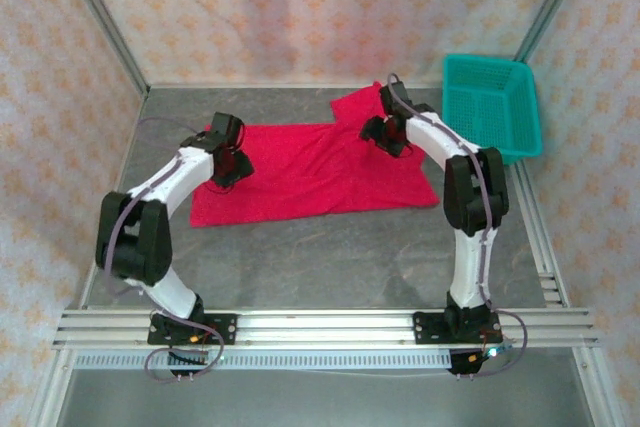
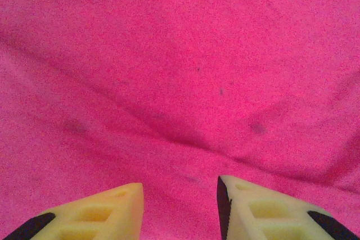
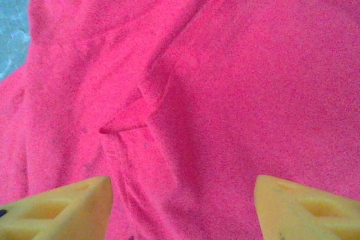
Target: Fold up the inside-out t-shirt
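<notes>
The shirt (image 1: 310,172) lies flat; L gripper (image 1: 231,167) over its 9 o'clock side, R gripper (image 1: 384,139) over 1 o'clock; basket (image 1: 492,107) at 2 o'clock.

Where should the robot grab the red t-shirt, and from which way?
Probably pinch the t-shirt at the raised wrinkle, coming straight down from above. The cloth lies flat on the table, so only a bump gives the jaws something to close on.

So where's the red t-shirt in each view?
Top external: t-shirt spread flat, centre frame, left of the teal basket.
Left wrist: t-shirt beneath the left tool.
Right wrist: creased t-shirt beneath the right tool.
Shared landmark: grey table, upper left in the right wrist view, bare around the shirt from above.
</notes>
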Tool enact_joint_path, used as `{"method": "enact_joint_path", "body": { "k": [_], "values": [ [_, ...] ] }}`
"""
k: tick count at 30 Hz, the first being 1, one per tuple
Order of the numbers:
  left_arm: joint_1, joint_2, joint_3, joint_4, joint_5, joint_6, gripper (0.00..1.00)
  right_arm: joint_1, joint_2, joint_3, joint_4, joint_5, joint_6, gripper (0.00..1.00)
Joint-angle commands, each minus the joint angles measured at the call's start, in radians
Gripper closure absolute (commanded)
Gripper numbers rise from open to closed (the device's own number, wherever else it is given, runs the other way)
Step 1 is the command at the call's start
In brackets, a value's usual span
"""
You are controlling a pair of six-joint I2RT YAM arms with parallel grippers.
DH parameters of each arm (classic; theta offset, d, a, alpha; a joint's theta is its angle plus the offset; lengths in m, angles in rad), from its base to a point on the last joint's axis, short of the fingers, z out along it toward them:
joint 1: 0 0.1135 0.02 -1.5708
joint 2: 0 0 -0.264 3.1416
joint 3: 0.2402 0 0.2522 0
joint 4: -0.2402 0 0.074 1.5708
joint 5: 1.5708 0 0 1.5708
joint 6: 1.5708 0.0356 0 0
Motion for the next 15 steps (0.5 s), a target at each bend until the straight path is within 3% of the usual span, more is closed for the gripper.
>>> {"method": "enact_joint_path", "body": {
  "k": [1,9,15],
  "values": [
    [0.030,0.089,0.043,0.047,0.013,0.029,0.60,0.002,-0.002,-0.100,0.057,-0.015,0.037,0.33],
    [0.092,0.180,-0.026,0.075,0.011,0.022,0.60,0.001,-0.086,-0.331,0.062,0.004,0.090,0.33],
    [0.122,0.089,-0.224,0.083,0.031,-0.024,0.60,0.029,-0.220,-0.607,0.075,0.034,0.154,0.33]
  ]
}}
